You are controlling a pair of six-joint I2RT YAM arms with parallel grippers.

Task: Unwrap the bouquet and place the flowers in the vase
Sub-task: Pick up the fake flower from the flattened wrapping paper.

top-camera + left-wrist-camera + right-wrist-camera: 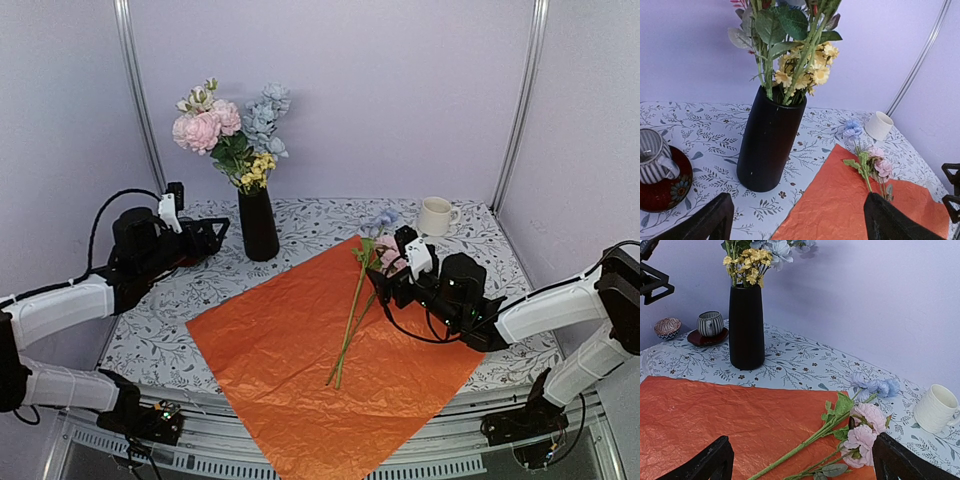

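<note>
The black vase [258,225] [770,140] [746,327] stands upright at the back left of the table and holds pink, blue and yellow flowers [230,130]. The bouquet is unwrapped: its orange sheet [300,370] [840,210] [715,415] lies flat. On the sheet lie two long-stemmed flowers [352,310] [830,430] [870,165], heads toward the mug. My left gripper [218,232] [799,200] is open and empty, just left of the vase. My right gripper [383,290] [802,440] is open well above the table, near the pink heads [865,430].
A white mug [435,215] [935,409] stands at the back right. A striped cup on a red saucer [652,160] [710,323] and a small patterned bowl [667,327] sit left of the vase. Metal frame poles [135,100] rise at the back corners.
</note>
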